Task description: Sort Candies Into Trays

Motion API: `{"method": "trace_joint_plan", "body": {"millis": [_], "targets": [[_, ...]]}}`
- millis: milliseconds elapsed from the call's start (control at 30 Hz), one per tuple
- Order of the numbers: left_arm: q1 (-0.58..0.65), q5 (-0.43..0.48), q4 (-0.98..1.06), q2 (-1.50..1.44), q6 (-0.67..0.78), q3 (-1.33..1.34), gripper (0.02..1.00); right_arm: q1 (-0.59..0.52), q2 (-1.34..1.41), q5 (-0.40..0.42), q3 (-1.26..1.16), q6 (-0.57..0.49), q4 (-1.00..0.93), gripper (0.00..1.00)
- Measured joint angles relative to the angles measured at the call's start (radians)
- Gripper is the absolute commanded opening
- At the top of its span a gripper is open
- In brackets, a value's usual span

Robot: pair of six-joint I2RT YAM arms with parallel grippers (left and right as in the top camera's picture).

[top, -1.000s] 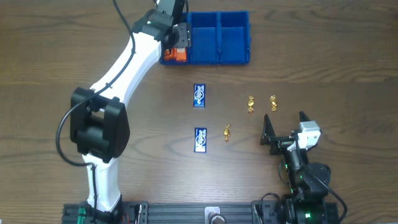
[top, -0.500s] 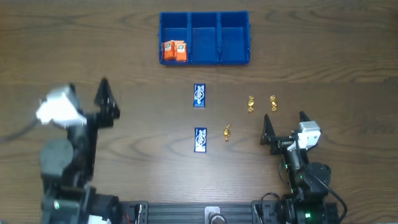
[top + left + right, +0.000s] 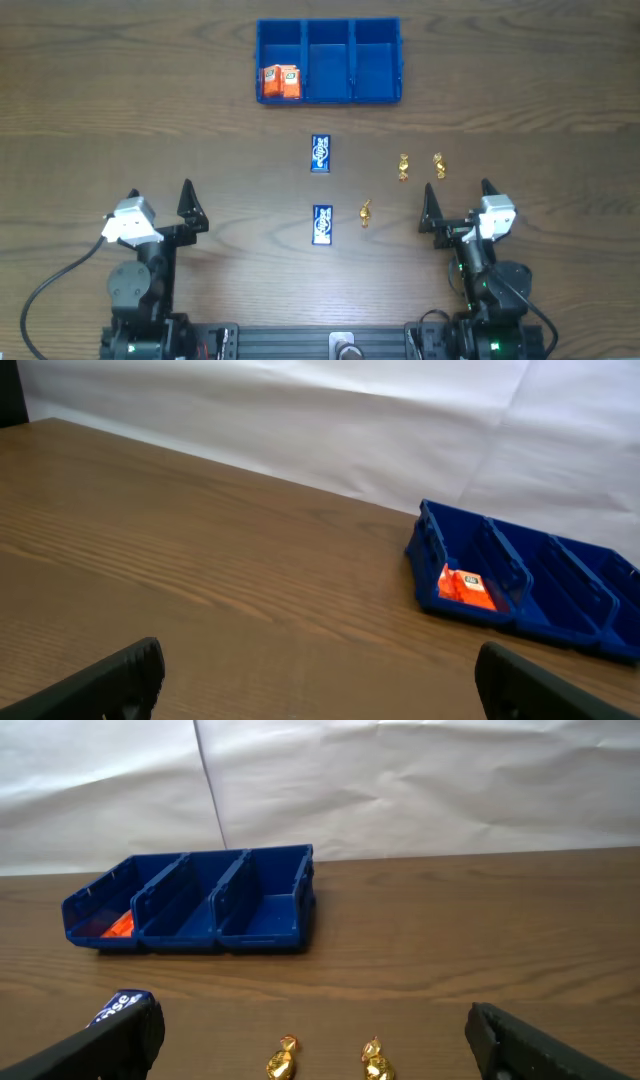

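A blue tray (image 3: 329,61) with three compartments stands at the far middle of the table; its left compartment holds orange candies (image 3: 279,82). Two blue-wrapped candies (image 3: 320,153) (image 3: 322,223) lie in the middle, one nearer than the other. Three gold-wrapped candies (image 3: 403,166) (image 3: 438,164) (image 3: 365,212) lie to their right. My left gripper (image 3: 160,205) rests open near the front left, holding nothing. My right gripper (image 3: 458,200) rests open near the front right, just right of the gold candies. The right wrist view shows the tray (image 3: 195,900) and two gold candies (image 3: 283,1059) (image 3: 376,1060); the left wrist view shows the tray (image 3: 520,582).
Bare wood table surrounds the candies. A white backdrop (image 3: 400,780) stands beyond the table's far edge. Both arm bases sit at the front edge.
The left arm has pulled back from the tray's left compartment to its rest at the front left, gripper open. The orange candies lie in that compartment. The right arm has not moved.
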Motion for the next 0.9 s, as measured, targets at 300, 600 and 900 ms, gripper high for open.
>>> {"method": "trace_joint_plan", "body": {"millis": [300, 600, 900], "targets": [[0.000, 0.003, -0.002, 0.000, 0.004, 0.001, 0.998, 0.000, 0.000, 0.000, 0.000, 0.000, 0.000, 0.998], [0.000, 0.003, -0.003, 0.000, 0.007, 0.001, 0.998, 0.000, 0.000, -0.101, -0.002, 0.108, 0.117, 0.998], [0.000, 0.006, -0.005, -0.002, 0.008, 0.002, 0.998, 0.010, 0.535, -0.366, 0.596, 0.220, -0.254, 0.998]]}}
